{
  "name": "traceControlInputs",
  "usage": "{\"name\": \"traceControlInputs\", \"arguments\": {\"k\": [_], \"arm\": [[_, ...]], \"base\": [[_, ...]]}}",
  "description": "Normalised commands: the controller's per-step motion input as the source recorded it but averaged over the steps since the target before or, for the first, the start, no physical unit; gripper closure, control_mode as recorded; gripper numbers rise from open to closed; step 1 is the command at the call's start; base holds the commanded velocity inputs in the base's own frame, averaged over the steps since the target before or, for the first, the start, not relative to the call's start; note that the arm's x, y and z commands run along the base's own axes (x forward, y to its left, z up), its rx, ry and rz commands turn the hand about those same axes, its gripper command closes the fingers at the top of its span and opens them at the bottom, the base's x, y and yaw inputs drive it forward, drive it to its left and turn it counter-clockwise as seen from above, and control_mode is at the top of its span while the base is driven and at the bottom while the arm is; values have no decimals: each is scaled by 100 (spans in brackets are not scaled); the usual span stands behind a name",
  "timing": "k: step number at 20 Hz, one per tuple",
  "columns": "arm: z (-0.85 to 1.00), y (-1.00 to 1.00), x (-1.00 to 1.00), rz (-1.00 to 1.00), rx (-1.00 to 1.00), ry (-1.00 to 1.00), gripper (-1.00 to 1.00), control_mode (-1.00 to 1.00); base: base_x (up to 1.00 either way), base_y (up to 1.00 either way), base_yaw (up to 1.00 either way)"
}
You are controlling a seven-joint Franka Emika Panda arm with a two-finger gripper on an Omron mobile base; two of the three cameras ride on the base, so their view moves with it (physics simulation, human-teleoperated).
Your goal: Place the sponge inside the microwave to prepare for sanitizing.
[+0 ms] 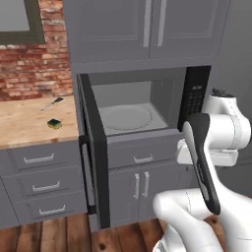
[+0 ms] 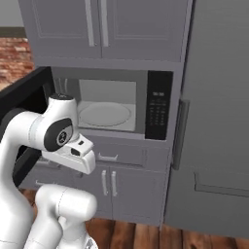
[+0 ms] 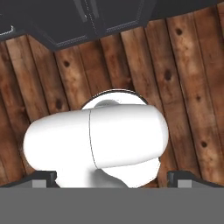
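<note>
Sponge [image 1: 54, 123]: yellow block with a dark green top, lying flat on the wooden tabletop [image 1: 29, 125], toward its front edge and nearer the right end, apart from everything else.
Utensil [image 1: 51, 103]: thin, dark-handled, lying behind the sponge, closer to the brick wall [image 1: 34, 69]; the two do not touch.
Microwave [image 1: 147, 103]: built into the grey cabinets just right of the tabletop's right end. Door [image 1: 93, 162] swung fully out to the left. Light grey cavity with the round white turntable [image 2: 105, 114] bare. Black button panel [image 2: 159, 104] on its right side.
Tool [image 3: 112, 179]: jaws spread wide, nothing between them. In the hand view the two dark fingertips [image 3: 41, 178] stand far apart at the bottom, pointing down at the wood plank floor [image 3: 183, 87].
Sponge relative to tool: well apart. The sponge sits up on the tabletop left of the open door; the tool hangs low in front of the lower cabinets, aimed at the floor.
Arm: folded, elbow raised in front of the drawer [image 1: 142, 155] under the microwave.
</note>
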Motion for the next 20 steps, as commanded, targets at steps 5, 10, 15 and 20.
{"name": "traceControlInputs", "arguments": {"k": [5, 10, 15, 20], "arm": [[0, 0, 0, 0, 0, 0, -100, 100], [0, 0, 0, 0, 0, 0, -100, 100], [0, 0, 0, 0, 0, 0, -100, 100], [0, 0, 0, 0, 0, 0, -100, 100]], "base": [[23, -86, 14], [24, -52, 19], [1, -1, 37], [0, -14, 44]]}}
